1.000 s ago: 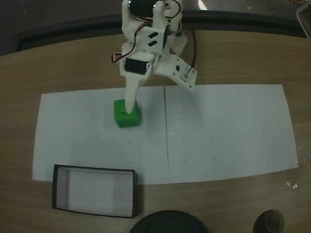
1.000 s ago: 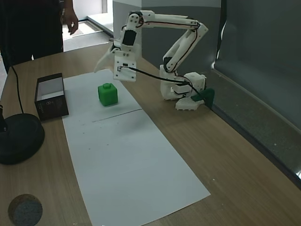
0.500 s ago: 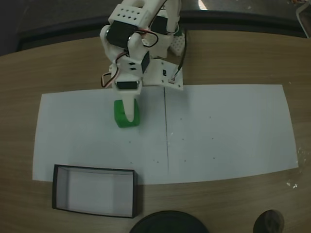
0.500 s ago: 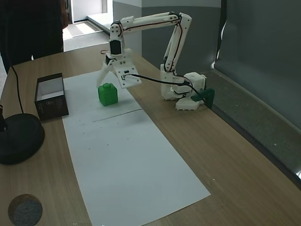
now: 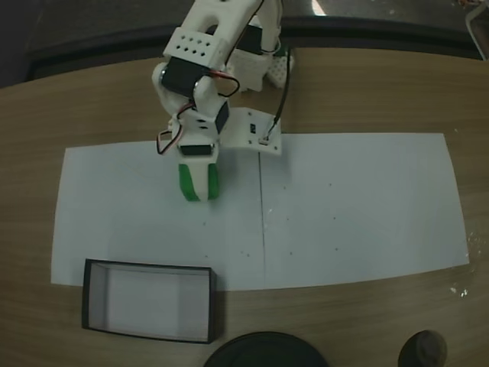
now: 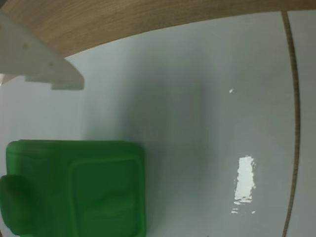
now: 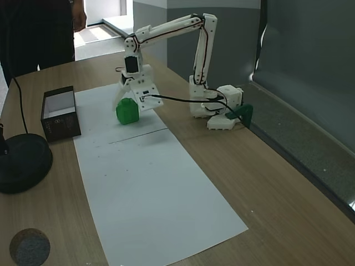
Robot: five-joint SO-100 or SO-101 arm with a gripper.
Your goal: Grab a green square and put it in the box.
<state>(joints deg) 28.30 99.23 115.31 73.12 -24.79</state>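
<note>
Green square (image 5: 196,182) is sitting on the white paper (image 5: 351,206), left of center in the fixed view from above, and your gripper (image 5: 197,183) is down right over it. From that angle one white finger (image 5: 196,177) runs straight down the middle of the cube, so you only see green on either side of it. In the side fixed view the gripper (image 7: 128,104) straddles the cube (image 7: 127,111), with the jaws spread to either side of it. They look parted rather than clamped, with one finger off to the left and the other plate to the right. In the wrist view the square (image 6: 74,187) fills the lower left, and a white fingertip (image 6: 42,61) pokes in from the upper left with a clear strip of paper between it and the cube, so that side isn't touching.

Your box (image 5: 149,302) is at the lower left of the top-down frame, well apart from the cube, half on the paper's lower edge and half on the wooden table (image 5: 367,92). A black disc (image 7: 22,163) sits near it at the left edge of the side view.
</note>
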